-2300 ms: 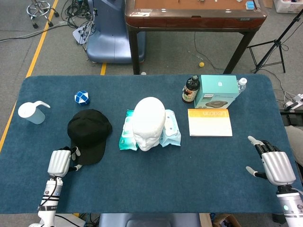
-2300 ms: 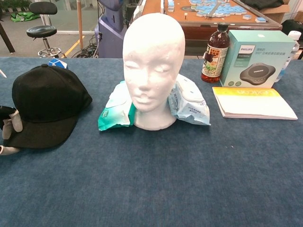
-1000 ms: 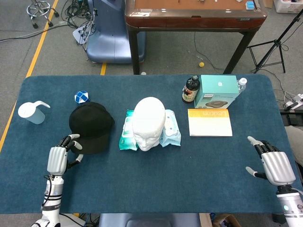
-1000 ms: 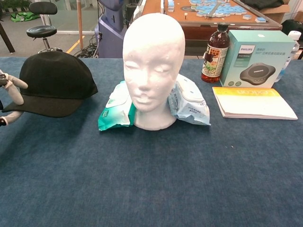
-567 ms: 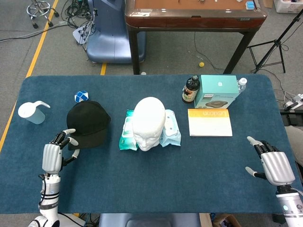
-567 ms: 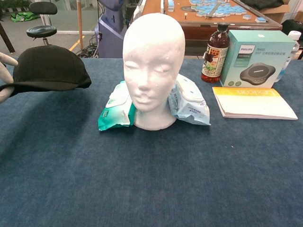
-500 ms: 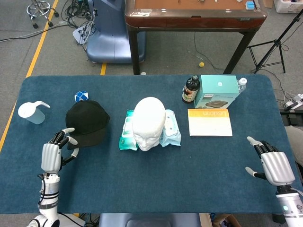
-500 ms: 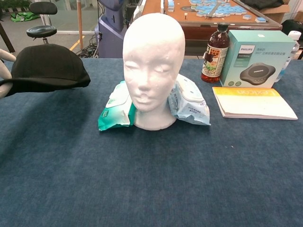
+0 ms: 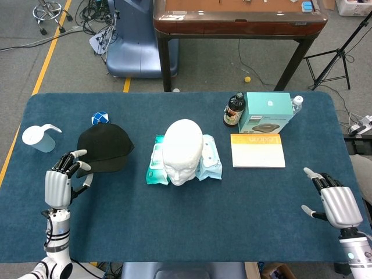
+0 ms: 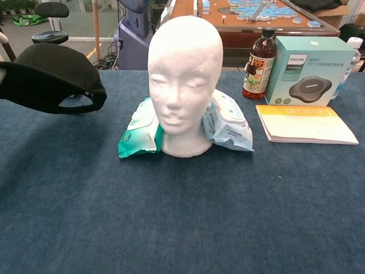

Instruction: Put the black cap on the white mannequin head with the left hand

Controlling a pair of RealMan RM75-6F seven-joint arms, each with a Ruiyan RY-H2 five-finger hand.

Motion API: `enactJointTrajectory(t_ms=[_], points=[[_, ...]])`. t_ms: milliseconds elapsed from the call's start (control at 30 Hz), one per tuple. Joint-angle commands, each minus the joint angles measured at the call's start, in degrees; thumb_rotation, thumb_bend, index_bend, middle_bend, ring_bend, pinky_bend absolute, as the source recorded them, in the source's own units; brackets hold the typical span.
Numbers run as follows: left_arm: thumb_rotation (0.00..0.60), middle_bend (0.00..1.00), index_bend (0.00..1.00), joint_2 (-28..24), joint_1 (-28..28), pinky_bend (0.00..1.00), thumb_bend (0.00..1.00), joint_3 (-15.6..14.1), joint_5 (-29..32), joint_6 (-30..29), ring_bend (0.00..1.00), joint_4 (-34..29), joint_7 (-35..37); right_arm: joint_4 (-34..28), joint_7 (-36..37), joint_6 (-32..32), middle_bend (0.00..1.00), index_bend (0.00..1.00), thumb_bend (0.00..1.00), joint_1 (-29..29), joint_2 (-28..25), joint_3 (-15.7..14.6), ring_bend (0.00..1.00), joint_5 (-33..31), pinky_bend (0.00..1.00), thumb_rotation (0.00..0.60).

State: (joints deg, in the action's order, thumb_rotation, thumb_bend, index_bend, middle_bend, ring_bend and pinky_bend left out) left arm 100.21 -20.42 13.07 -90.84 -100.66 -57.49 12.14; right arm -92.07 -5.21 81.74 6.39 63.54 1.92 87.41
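Left hand seemingly clasped, raised

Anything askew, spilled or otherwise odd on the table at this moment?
Nothing spilled or damaged. One oddity: the white mannequin head stands wedged between two wet-wipe packs, which lean against its base on either side. The black cap is lifted clear of the table, tilted, held by the left hand.
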Motion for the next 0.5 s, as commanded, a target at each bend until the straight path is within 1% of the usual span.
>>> enactJointTrajectory(t_ms=[33,500], points=[[0.6,0.33,0.78,-1.0,-0.6,0.47,0.36,0.7,-0.4,-0.7,0.27,-1.2,-1.0,0.0,0.0,0.0,0.28,0.13,0.0,0.0,0.0,0.0,0.21,0.0,0.38,0.6],[0.6,0.35,0.79,-6.6,-4.2,0.47,0.36,3.9,-2.9,-2.9,0.28,-9.2,-7.9,-0.1,0.7,0.7,0.28,0.13,0.0,-0.3,-0.3,0.0,0.21,0.3,0.38,0.6]])
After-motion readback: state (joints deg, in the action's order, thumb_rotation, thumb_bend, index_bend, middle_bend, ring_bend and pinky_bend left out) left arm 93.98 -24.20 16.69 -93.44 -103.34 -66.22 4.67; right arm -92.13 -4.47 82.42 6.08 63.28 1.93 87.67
